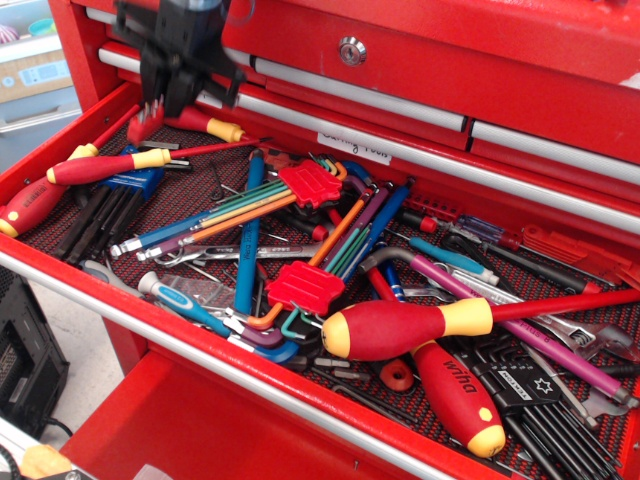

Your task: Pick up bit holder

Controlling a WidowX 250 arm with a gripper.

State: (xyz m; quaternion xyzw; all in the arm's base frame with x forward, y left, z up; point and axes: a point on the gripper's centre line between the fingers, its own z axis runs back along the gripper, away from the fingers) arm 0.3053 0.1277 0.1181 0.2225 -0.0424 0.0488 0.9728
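Observation:
The bit holder (145, 122) is a small red strip with short silver bits sticking up. It hangs in the air above the back left of the open red drawer (200, 345). My black gripper (165, 92) is at the top left of the view, shut on the bit holder's upper end. The gripper's upper part is cut off by the frame's top edge.
The drawer holds several tools: two red hex-key holders with coloured keys (310, 185) (305, 285), red-and-yellow screwdrivers (400, 328) (95, 168) (460, 395), a blue hex-key set (135, 185), black hex keys (540, 400) and a wrench (580, 335). Closed drawers (400, 90) stand behind.

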